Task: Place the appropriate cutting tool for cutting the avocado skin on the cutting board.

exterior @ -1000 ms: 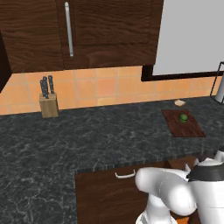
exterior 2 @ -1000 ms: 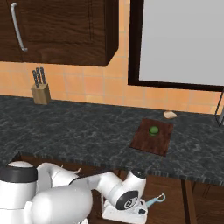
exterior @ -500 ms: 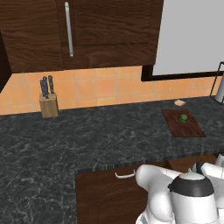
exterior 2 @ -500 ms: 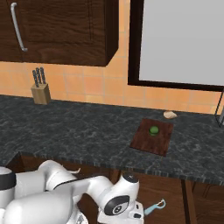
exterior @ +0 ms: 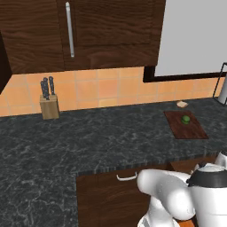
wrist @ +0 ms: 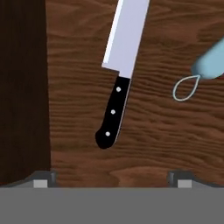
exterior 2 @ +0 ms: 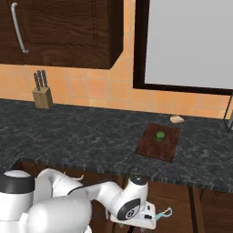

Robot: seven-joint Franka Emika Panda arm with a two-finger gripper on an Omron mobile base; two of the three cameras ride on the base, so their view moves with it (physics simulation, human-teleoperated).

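- Down in the hand view, a knife point(wrist: 117, 78) lies flat on a brown wooden surface point(wrist: 175, 135), its black three-rivet handle point(wrist: 112, 114) pointing toward 6 o'clock and its pale blade running up toward 12 o'clock, tipped slightly to 1 o'clock.
- At the bottom edge of that view, the two dark fingertips of the gripper point(wrist: 113, 178) stand spread wide, one at 7 o'clock and one at 5 o'clock; nothing sits between them, and the knife handle ends just above the gap without touching either tip.
- Toward 3 o'clock of the knife, apart from it, lies a light blue utensil point(wrist: 211, 63) with a thin wire loop at its end.
- Along the 9 o'clock side runs a darker wooden wall point(wrist: 22, 92).
- Seen from the right base view, the white arm bends down below the counter edge, with the gripper point(exterior 2: 136, 223) low at 6 o'clock over an open drawer.
- On the dark speckled counter point(exterior: 88, 142), the cutting board point(exterior: 185, 124) lies flat at 3 o'clock in the left base view, and the avocado point(exterior: 185, 119) rests on it near its middle.
- Just beyond the board, at its 12 o'clock, sits a small pale object point(exterior: 182, 104), too small to identify.
- Far off at 9 o'clock, against the orange tiled wall, stands a tan knife block point(exterior: 49, 107) with dark handles sticking up.
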